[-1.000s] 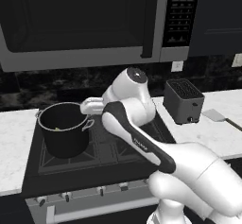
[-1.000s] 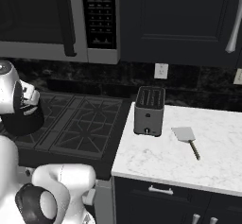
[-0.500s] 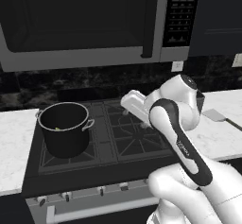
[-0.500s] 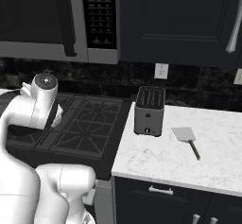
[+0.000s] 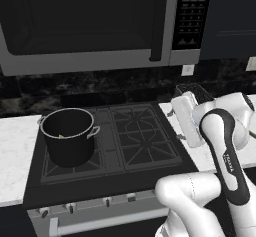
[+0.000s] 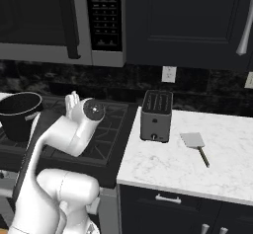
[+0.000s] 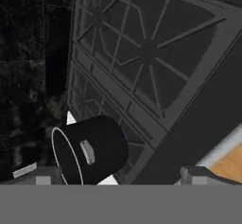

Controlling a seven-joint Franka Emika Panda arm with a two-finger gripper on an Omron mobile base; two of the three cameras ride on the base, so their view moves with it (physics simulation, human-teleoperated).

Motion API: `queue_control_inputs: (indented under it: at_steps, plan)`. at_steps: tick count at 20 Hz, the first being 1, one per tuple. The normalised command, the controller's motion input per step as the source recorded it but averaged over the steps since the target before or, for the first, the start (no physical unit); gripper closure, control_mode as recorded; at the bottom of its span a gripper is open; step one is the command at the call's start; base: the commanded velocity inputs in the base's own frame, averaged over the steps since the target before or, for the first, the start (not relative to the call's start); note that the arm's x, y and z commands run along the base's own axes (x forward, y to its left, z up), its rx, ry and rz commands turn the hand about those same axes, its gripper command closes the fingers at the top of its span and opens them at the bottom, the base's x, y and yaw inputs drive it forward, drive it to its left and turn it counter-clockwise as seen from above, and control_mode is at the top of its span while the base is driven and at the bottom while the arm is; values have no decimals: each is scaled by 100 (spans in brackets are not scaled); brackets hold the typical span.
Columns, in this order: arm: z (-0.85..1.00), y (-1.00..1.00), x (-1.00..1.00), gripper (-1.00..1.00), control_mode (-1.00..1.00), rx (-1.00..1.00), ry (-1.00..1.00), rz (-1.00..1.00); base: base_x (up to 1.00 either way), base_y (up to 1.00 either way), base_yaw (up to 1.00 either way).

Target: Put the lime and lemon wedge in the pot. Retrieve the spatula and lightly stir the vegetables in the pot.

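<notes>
The black pot (image 5: 67, 142) with a silver rim stands on the stove's front left burner; it also shows at the left edge of the right base view as the pot (image 6: 19, 113). A tiny pale yellow piece, the lemon wedge (image 5: 61, 136), lies inside it. The lime is out of view. The spatula (image 6: 193, 140) lies flat on the marble counter right of the toaster, its dark handle pointing toward the front. My gripper (image 7: 120, 175) is open and holds nothing. It hangs over the stove's right side, well right of the pot (image 7: 92, 154) and left of the spatula.
A dark grey toaster (image 6: 157, 115) stands on the counter between the stove and the spatula. The black stove grates (image 5: 140, 136) spread under my hand. A microwave (image 5: 85, 26) hangs above the stove, and dark cabinets (image 6: 183, 25) hang over the counter.
My arm has swung right, from beside the pot across the stove to its right side. The gripper has stayed open. Pot and spatula have not moved.
</notes>
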Motion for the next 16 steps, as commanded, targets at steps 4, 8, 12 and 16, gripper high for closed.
queue_control_inputs:
  at_steps: [4,8,12,16]
  plan:
    - [0,-100,0,-100,-100,35,29,-45,0,0,0]
    - [0,-100,0,-100,-100,34,28,-44,0,0,0]
    - [0,-100,3,-100,-100,27,33,-44,0,0,0]
    - [11,-100,14,-100,-100,13,40,-41,0,0,0]
